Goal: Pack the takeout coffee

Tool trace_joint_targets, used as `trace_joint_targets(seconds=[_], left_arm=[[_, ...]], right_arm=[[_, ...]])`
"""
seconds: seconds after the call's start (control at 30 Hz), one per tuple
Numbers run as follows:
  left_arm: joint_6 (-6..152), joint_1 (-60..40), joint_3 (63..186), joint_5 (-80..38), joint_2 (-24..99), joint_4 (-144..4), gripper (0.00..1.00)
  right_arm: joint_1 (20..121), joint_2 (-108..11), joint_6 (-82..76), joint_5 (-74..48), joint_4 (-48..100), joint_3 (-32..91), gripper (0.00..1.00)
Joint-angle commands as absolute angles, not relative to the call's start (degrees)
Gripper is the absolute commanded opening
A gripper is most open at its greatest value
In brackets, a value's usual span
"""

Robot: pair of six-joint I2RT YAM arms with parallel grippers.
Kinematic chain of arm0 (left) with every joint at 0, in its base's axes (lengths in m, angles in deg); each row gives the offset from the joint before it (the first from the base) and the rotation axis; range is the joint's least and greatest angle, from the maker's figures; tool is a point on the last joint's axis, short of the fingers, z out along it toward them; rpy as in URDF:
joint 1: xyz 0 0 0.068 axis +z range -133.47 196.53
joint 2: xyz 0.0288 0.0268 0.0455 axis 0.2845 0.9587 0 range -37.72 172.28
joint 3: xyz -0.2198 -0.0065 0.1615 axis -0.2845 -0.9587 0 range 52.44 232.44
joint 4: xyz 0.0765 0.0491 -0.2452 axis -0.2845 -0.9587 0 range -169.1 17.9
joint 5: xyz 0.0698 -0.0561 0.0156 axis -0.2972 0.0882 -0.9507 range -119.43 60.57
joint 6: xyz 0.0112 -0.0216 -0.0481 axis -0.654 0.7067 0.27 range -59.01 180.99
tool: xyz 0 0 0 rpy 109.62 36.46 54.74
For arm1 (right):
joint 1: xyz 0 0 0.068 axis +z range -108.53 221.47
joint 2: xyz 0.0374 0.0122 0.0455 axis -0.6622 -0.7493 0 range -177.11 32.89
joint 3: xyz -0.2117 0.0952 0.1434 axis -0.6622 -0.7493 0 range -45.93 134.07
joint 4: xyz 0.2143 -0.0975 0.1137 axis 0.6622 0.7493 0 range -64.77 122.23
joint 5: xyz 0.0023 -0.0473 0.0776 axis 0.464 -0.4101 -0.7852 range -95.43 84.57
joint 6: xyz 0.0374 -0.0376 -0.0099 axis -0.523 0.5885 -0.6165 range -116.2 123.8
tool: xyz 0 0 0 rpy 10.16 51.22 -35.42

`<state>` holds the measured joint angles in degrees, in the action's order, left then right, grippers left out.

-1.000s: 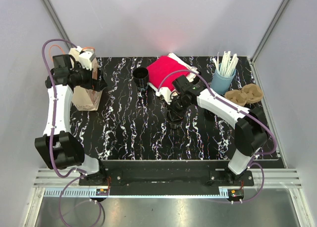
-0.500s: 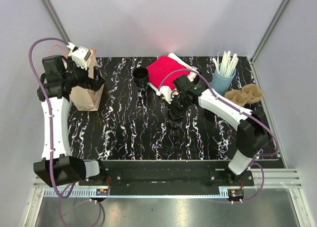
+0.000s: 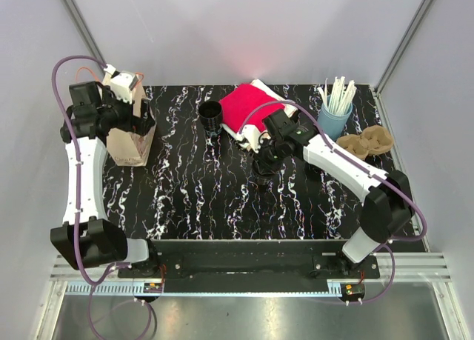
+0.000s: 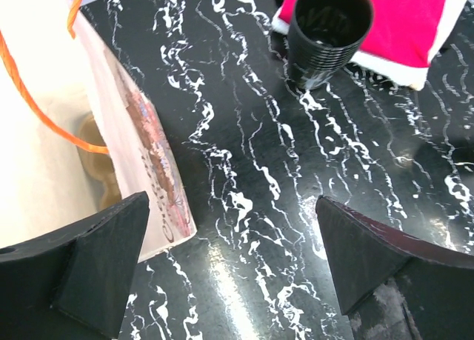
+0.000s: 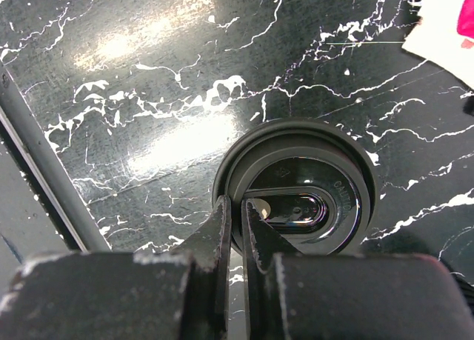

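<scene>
A black-lidded coffee cup (image 5: 311,199) is held just above the marble table, mid-right in the top view (image 3: 264,174). My right gripper (image 5: 235,214) is shut on the near rim of its lid, one finger inside the rim and one outside; it also shows in the top view (image 3: 265,162). A paper bag (image 3: 129,140) with orange handles stands open at the far left. My left gripper (image 4: 233,258) is open and empty, beside the bag's right wall (image 4: 148,170), above the table. A brown shape lies inside the bag.
A stack of black cups (image 3: 210,116) stands at the back middle, next to a red cloth (image 3: 250,107). A blue cup of white straws (image 3: 333,118) and a brown cardboard carrier (image 3: 366,141) are at the back right.
My left arm has moved up slightly, keeping its gripper by the bag. My right gripper and the lidded cup have shifted slightly up.
</scene>
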<state>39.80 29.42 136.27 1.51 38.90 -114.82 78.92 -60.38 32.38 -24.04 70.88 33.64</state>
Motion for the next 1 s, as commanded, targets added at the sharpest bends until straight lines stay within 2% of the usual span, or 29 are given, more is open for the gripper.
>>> trace_joint_targets(seconds=[0.0, 0.37, 0.8, 0.87, 0.97], left_arm=[[38.14, 29.71, 137.16, -2.35, 39.45, -111.39, 0.99], [37.61, 29.71, 135.76, -5.52, 37.25, -108.49, 0.99], [35.15, 29.71, 136.81, -10.18, 44.81, -106.11, 0.99], [34.97, 29.80, 136.99, -9.75, 45.77, -106.11, 0.96], [34.45, 29.71, 137.25, -9.39, 46.48, -106.02, 0.84]], right_arm=[[78.91, -57.46, 33.33, -22.83, 69.18, 33.44, 0.00], [78.03, -56.32, 33.60, -23.09, 68.74, 32.56, 0.00], [76.80, -54.29, 33.24, -23.36, 68.39, 32.30, 0.00], [76.54, -54.12, 33.24, -23.45, 68.39, 32.30, 0.00], [76.28, -53.85, 33.24, -23.53, 68.39, 32.30, 0.00]])
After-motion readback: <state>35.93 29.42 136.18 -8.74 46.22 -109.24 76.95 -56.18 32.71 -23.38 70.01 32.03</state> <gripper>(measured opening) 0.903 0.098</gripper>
